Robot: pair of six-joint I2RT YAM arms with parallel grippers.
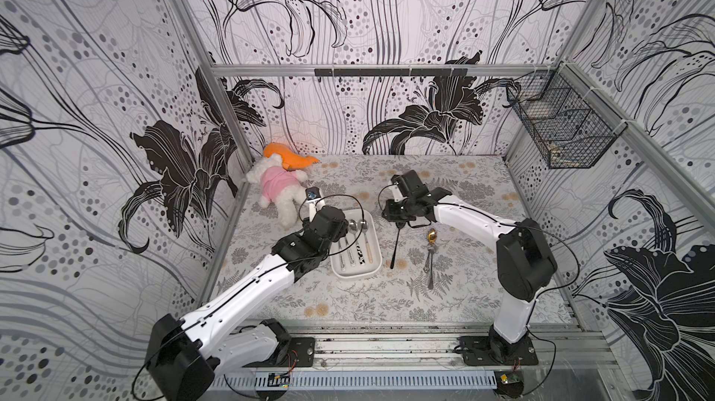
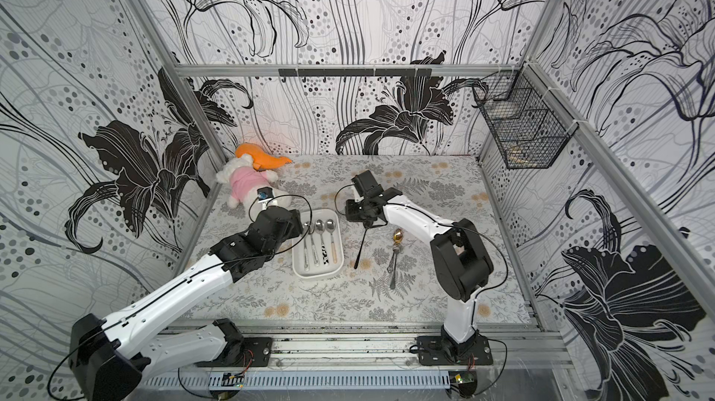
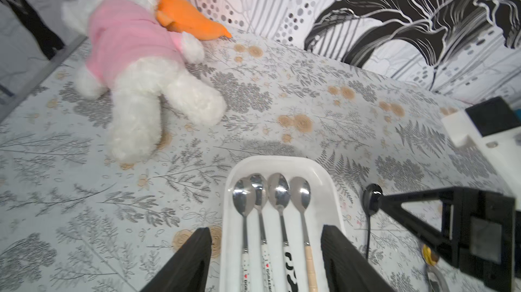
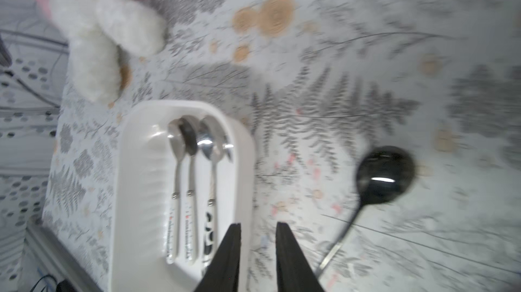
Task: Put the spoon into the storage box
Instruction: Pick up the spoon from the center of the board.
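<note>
The storage box [image 1: 358, 274] stands on the flowered table [image 1: 348, 302], a little left of the middle, with its long side running from near to far. Four spoons [image 3: 272, 200] lie inside it side by side, bowls toward the far end and handles toward the near end; this part of the task I judge as done.

Just to the right of the box, on the cloth and not touching it, lies a black spoon [image 1: 395, 248] with its bowl at the far end; further right lies a gold spoon [image 1: 432, 236]; a silvery utensil [image 1: 427, 263] lies against its handle, and I cannot say for sure what it is. So at least two spoons are outside the box, and these are what is left, as I judge.

The left gripper [image 3: 265, 228] hangs over the box, about where the spoon handles begin; its fingers are spread wide, one outside the left rim and one above the right rim; they hold nothing. The right gripper [image 4: 258, 223] hovers low over the strip between the right rim of the box and the black spoon; its fingers are only a little apart, with an empty gap between them; it pinches nothing. The black spoon is the nearest to it, so it is probably the next one to take; its thin handle lies flat on the cloth and may be difficult to catch.
</note>
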